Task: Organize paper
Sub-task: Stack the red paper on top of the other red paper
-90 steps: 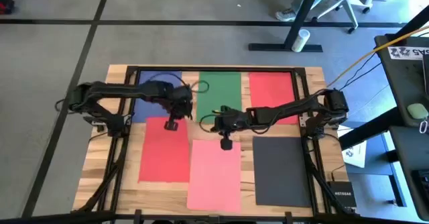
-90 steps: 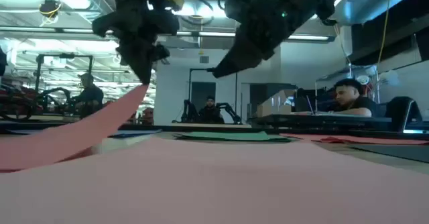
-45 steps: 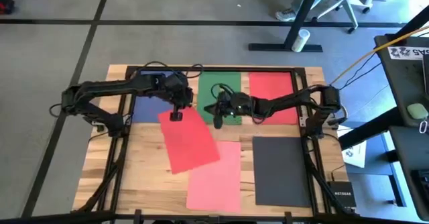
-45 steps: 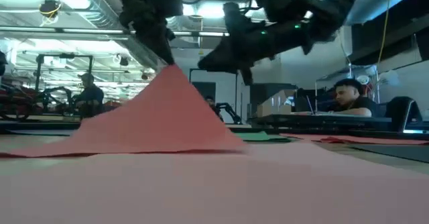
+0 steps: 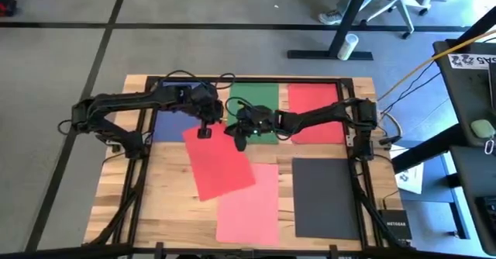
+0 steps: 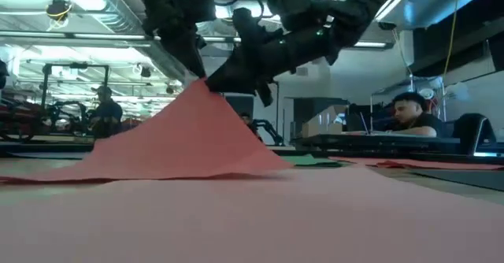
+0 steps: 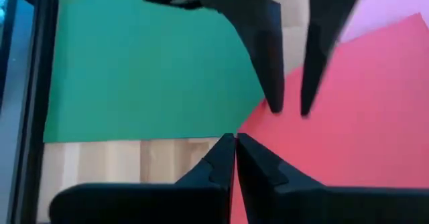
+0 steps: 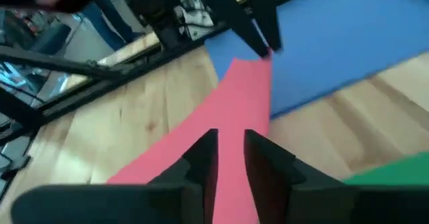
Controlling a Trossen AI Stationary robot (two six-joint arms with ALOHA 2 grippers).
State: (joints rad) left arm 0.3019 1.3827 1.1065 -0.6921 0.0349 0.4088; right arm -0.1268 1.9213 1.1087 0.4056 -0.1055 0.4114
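Two grippers meet: my left gripper (image 5: 204, 129) pinches the red sheet's (image 5: 221, 162) corner; my right gripper (image 5: 239, 140), narrowly parted, must grab next.

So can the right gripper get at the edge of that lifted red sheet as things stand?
Probably yes. The right gripper hangs open beside the raised edge of the red sheet, whose corner the left gripper holds pinched; nothing sits between them.

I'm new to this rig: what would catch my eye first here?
A red sheet at mid-table, lifted by one corner into a tent shape by the left gripper, shut on it. The right gripper, fingers slightly apart, reaches toward the same raised edge. Green and blue sheets lie flat behind.
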